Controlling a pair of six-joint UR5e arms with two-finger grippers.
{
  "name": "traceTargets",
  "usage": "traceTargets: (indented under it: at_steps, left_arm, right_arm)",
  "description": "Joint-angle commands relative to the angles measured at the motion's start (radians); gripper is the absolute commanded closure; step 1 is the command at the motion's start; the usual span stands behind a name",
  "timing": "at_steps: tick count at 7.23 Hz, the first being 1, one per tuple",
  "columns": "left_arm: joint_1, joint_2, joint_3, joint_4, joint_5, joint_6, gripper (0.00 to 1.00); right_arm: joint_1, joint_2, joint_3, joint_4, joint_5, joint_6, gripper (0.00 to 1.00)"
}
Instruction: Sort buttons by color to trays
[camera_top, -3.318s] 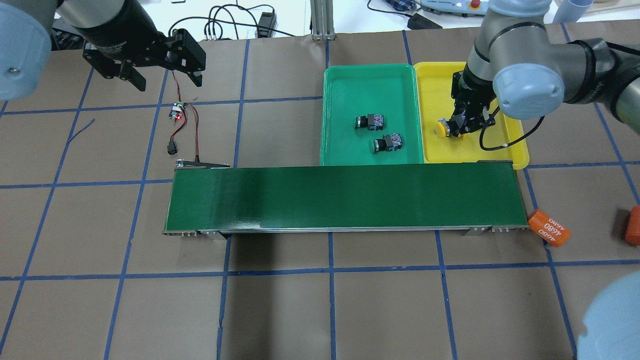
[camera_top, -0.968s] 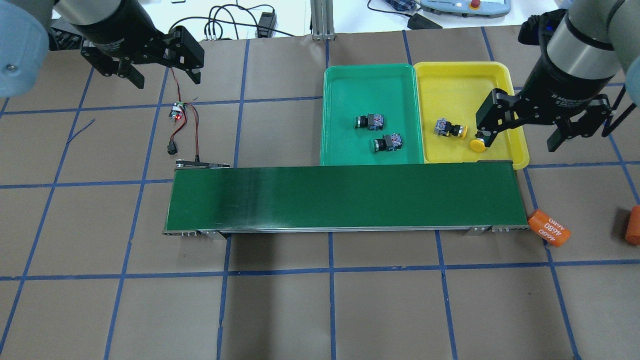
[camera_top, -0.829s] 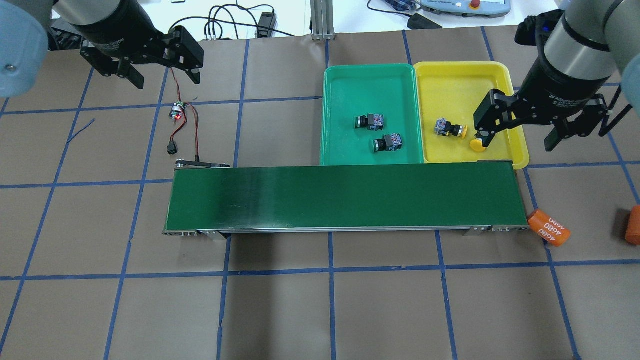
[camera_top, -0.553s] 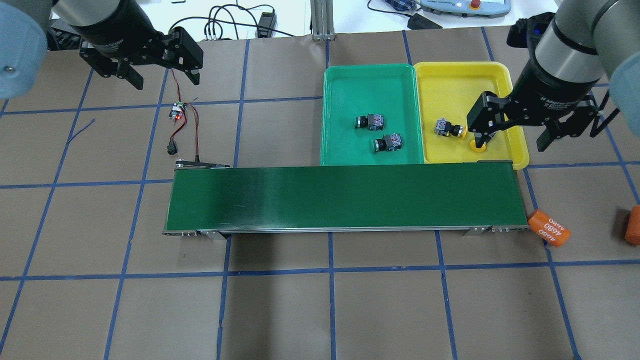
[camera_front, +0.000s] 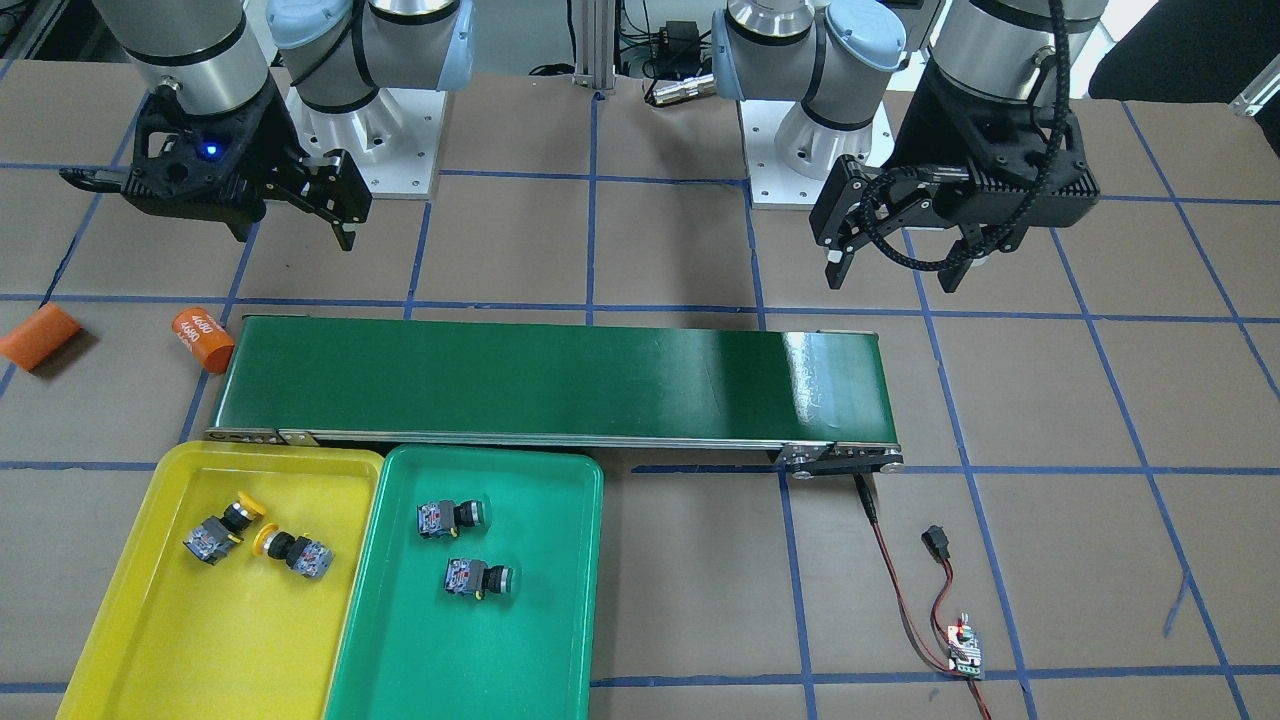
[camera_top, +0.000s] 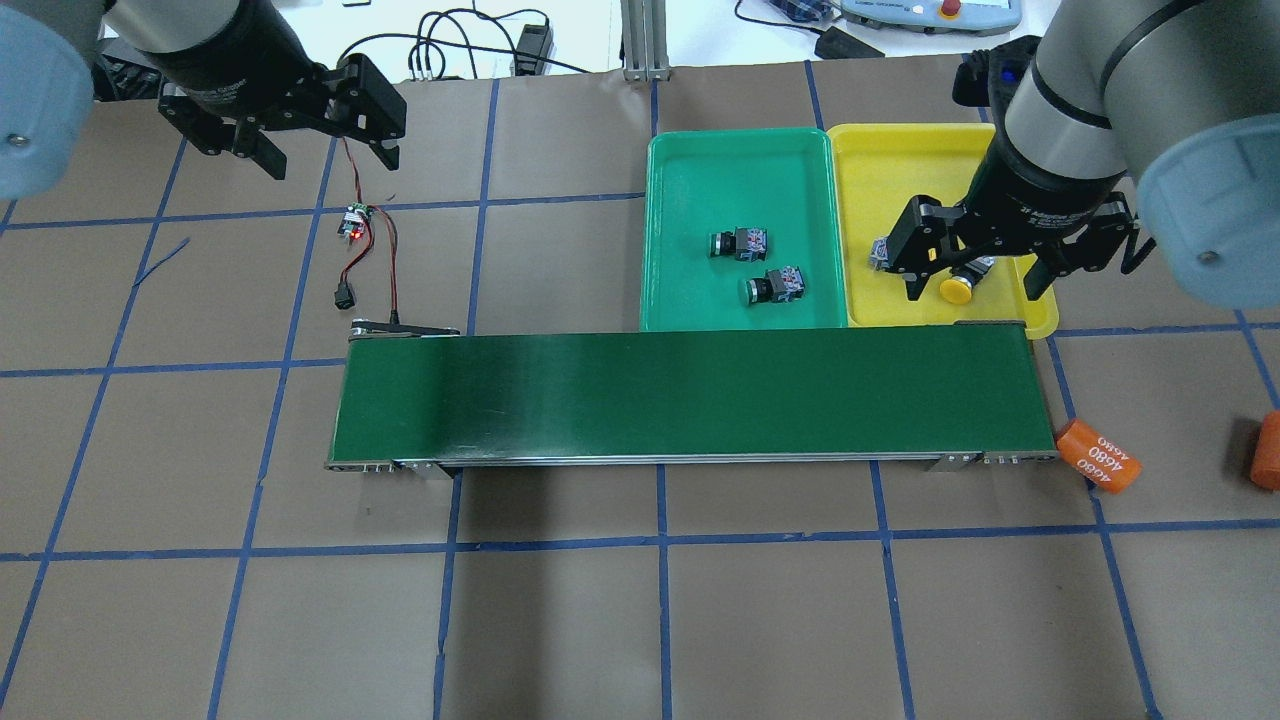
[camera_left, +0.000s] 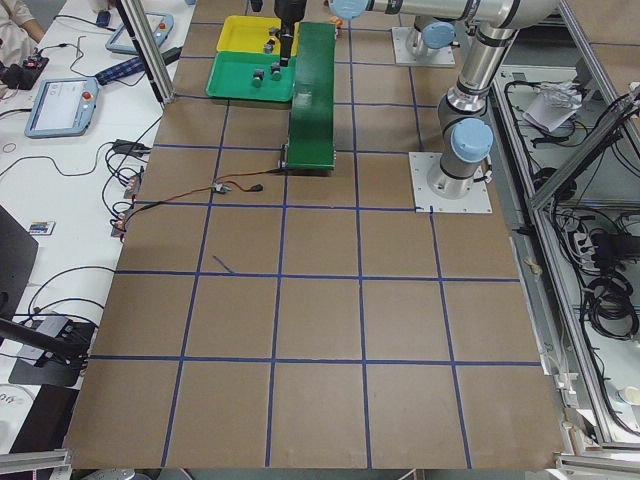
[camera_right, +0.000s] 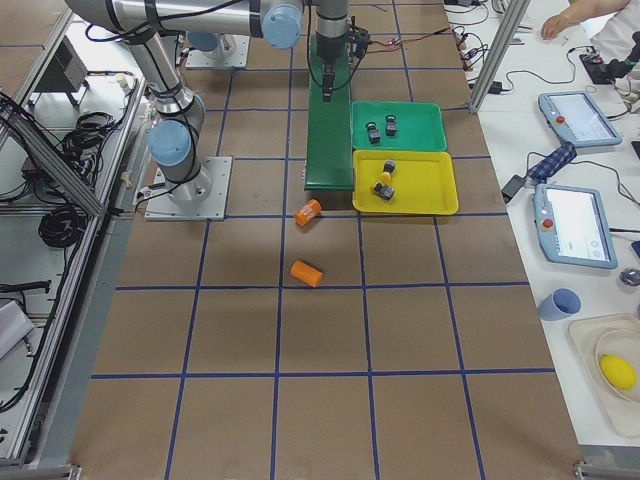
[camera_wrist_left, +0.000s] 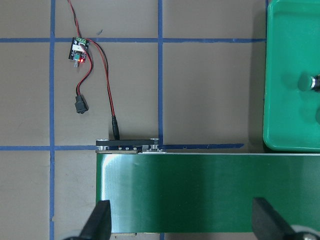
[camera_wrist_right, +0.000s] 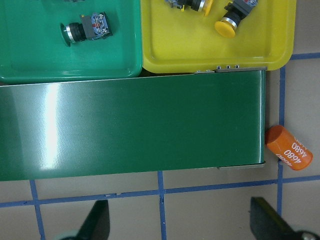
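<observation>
The right gripper hangs open and empty, fingers down, its arm raised on the robot's side of the long dark green conveyor belt. Beyond, across the belt, two yellow-capped push-button switches lie on their sides in the bright yellow plastic tray, one cap facing the belt. Two green-capped switches lie in the green plastic tray, caps toward the robot's left; the left gripper is also spread, empty.

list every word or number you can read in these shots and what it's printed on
"4680": printed twice in white on the orange cylinder at the end of the conveyor belt.
White lettering on the bodies of the left gripper and right gripper: too blurred to read.
Screens of the handheld tablets beside the table: too small to read.
</observation>
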Motion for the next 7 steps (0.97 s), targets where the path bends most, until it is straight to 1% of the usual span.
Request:
traceTargets:
  at_steps: [1, 3, 4, 7]
  left_arm:
    - [0.0, 0.0, 0.0, -0.001, -0.001, 0.001, 0.0]
    - [0.001, 0.0, 0.0, 0.0, -0.001, 0.001, 0.0]
    - [0.0, -0.001, 0.0, 0.0, -0.001, 0.0, 0.0]
    - [0.0, 0.002, -0.002, -0.001, -0.001, 0.0, 0.0]
  right_arm:
    - [0.002, -0.006, -0.01, -0.003, 0.002, 0.004, 0.0]
    - [-0.004, -0.035, -0.02, 0.0, 0.007, -0.078, 0.0]
    - [-0.012, -0.04, -0.019, 0.002, 0.022, -0.081, 0.0]
    - [-0.01, -0.061, -0.01, -0.001, 0.025, -0.071, 0.0]
